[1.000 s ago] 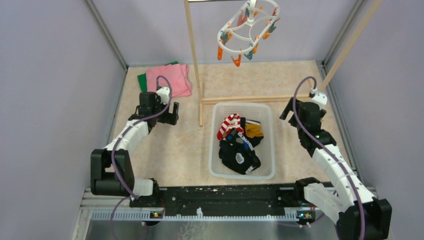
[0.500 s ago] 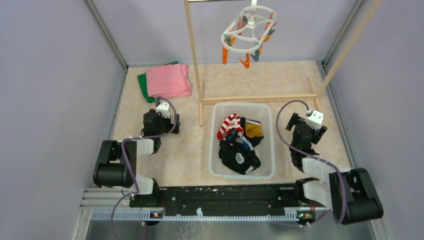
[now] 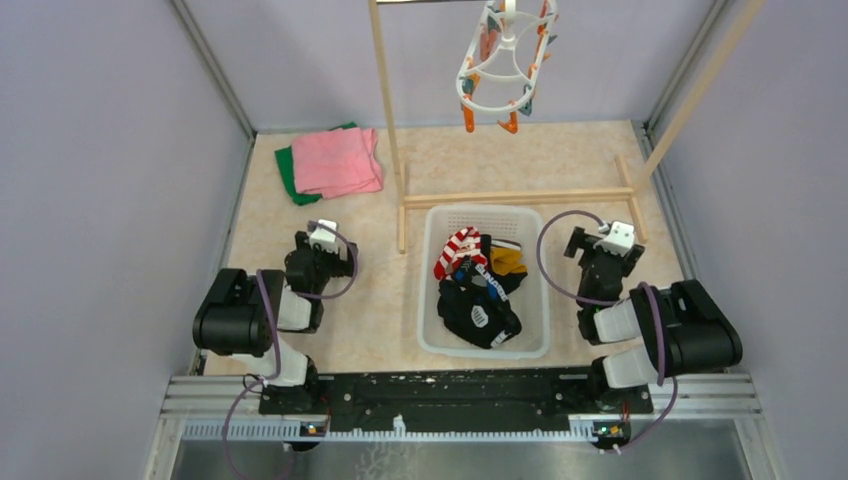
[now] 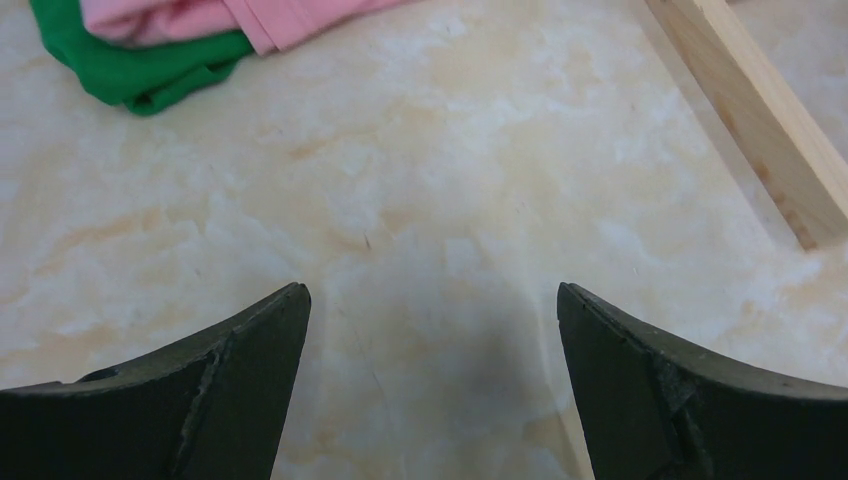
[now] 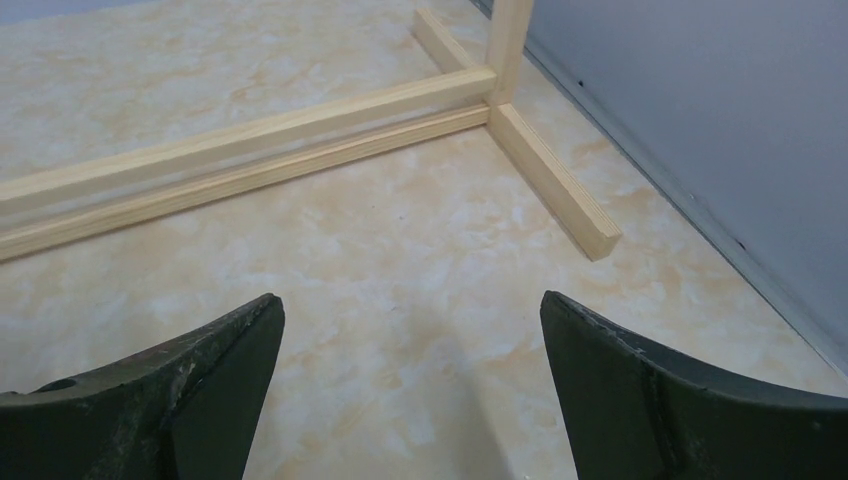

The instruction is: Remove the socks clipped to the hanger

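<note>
The socks (image 3: 478,290) lie heaped in a white mesh basket (image 3: 431,262) in the middle of the table (image 3: 375,300): a red-and-white striped one (image 3: 458,250) at the far end, a mustard-yellow one (image 3: 509,262) beside it, black ones (image 3: 482,315) nearer the arms. The round white clip hanger (image 3: 505,62) hangs tilted from the top of the tall wooden rack (image 3: 386,100) beyond the basket, orange and teal pegs dangling. The left gripper (image 4: 430,300) hovers low over bare tabletop left of the basket, jaws spread wide, holding nothing. The right gripper (image 5: 410,305) does likewise on the right, near the rack's foot. Folded pink (image 3: 340,160) and green (image 3: 287,172) cloths lie in the far left corner.
</note>
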Tool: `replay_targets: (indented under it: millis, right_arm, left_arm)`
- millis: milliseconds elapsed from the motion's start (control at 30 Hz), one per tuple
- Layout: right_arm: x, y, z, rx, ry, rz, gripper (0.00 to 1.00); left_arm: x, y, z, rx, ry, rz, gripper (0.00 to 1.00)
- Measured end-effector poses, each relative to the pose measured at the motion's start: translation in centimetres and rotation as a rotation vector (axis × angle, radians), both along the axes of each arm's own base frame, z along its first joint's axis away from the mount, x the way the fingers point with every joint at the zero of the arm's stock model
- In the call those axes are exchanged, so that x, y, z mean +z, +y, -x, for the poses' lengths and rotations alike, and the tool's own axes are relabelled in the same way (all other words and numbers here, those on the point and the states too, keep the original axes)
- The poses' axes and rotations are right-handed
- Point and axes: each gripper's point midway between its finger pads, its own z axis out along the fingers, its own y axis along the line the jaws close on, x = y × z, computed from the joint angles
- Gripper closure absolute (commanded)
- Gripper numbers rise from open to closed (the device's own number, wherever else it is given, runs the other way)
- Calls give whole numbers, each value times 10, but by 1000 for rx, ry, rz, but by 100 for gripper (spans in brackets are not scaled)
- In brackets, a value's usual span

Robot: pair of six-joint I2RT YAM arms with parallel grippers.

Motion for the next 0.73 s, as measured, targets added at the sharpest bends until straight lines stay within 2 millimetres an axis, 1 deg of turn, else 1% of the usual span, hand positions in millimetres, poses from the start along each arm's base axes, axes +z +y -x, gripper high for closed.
replay_targets:
  millis: [67,133,200,300,733]
  right_arm:
    - [-5,6,-2,40,3,26,1]
    - [-14,7,-4,60,46,32,1]
    - [-12,4,-11,69,42,16,1]
    - [-5,-3,-19,61,17,-7,1]
    - [-6,3,-21,95,15,-24,1]
  left_arm:
    - [7,2,-11,19,-8,3,1]
    - [23,4,-28,35,-52,5,1]
    - [33,6,-35,46,-86,5,1]
    - [32,7,-35,52,-80,4,1]
    - [31,8,-35,56,-77,3,1]
